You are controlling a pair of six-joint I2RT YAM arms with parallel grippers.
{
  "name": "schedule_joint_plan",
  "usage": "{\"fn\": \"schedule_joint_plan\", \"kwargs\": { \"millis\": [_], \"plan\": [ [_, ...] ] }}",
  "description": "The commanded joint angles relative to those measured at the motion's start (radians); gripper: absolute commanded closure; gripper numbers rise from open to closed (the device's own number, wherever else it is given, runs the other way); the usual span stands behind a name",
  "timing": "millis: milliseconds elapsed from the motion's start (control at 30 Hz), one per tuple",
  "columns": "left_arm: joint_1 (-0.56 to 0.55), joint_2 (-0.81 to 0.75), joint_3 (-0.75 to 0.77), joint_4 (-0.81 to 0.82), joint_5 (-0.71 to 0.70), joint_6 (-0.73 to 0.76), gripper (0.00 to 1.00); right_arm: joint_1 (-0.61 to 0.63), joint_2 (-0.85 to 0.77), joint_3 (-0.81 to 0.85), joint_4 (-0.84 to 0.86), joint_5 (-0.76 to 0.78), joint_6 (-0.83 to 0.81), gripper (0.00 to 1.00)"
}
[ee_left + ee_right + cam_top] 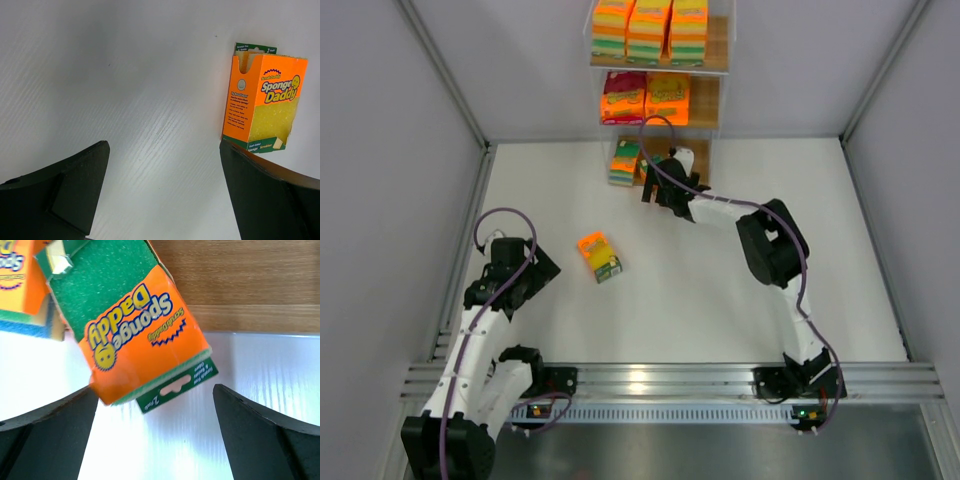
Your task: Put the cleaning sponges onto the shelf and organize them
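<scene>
Since its stepped tiers take the stock, the shelf [705, 100] carries most cleaning sponges [650, 30]; right gripper [155, 415] spread wide, empty, facing a green pack [130, 330] askew on the lowest board; left gripper [165, 170] equally wide, empty, facing the loose pack [262, 105] on the table [770, 300].

One sponge pack [599, 256] lies on the table [720, 310], apart from the shelf [717, 48].

White table [720, 300]: lone sponge pack [599, 256] lying centre-left. Stepped shelf [717, 48] top centre: three packs [649, 30] on top board, two packs [646, 97] on middle board, green-faced pack [135, 340] tilted, overhanging lowest board [240, 285].
</scene>
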Motion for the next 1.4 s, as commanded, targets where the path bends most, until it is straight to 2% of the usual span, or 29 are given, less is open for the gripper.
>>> {"fn": "schedule_joint_plan", "kwargs": {
  "millis": [0, 100, 200, 267, 300, 333, 433, 467, 500, 600, 900, 1100, 1367],
  "plan": [
    [-0.004, -0.013, 0.005, 0.045, -0.004, 0.004, 0.02, 0.007, -0.162, -0.061, 0.142, -0.029, 0.006, 0.01],
    [-0.004, -0.014, 0.005, 0.045, -0.004, 0.004, 0.02, 0.009, -0.211, -0.12, 0.232, -0.061, -0.006, 0.01],
    [-0.004, -0.016, 0.005, 0.044, -0.005, 0.004, 0.02, 0.01, -0.236, -0.16, 0.246, -0.078, -0.015, 0.0],
    [-0.004, -0.017, 0.003, 0.045, -0.009, 0.002, 0.02, 0.012, -0.25, -0.181, 0.254, -0.078, -0.021, 0.07],
    [-0.004, -0.017, 0.003, 0.045, -0.009, 0.001, 0.02, 0.013, -0.262, -0.207, 0.259, -0.072, -0.021, 0.13],
    [-0.004, -0.017, 0.003, 0.045, -0.009, 0.002, 0.02, 0.013, -0.265, -0.219, 0.259, -0.063, -0.018, 0.28],
    [-0.004, -0.017, 0.003, 0.045, -0.007, 0.001, 0.02, 0.013, -0.268, -0.238, 0.23, -0.013, -0.017, 0.59],
    [-0.004, -0.016, 0.003, 0.045, -0.005, 0.001, 0.02, 0.015, -0.265, -0.236, 0.225, 0.001, -0.026, 0.67],
    [-0.004, -0.014, 0.005, 0.045, -0.005, 0.002, 0.02, 0.015, -0.258, -0.232, 0.219, 0.012, -0.034, 0.82],
    [-0.004, -0.01, 0.005, 0.045, -0.007, 0.002, 0.02, 0.013, -0.222, -0.201, 0.174, 0.033, -0.06, 0.98],
    [-0.004, -0.001, 0.002, 0.045, -0.018, -0.002, 0.02, 0.019, -0.083, -0.01, -0.017, 0.055, -0.095, 0.95],
    [-0.004, 0.013, 0.002, 0.048, -0.019, -0.001, 0.02, 0.027, -0.043, 0.04, -0.028, 0.06, -0.089, 0.88],
    [-0.004, 0.021, -0.001, 0.056, -0.013, 0.004, 0.02, 0.027, 0.054, 0.147, 0.013, 0.044, -0.064, 0.86]
  ]
}}
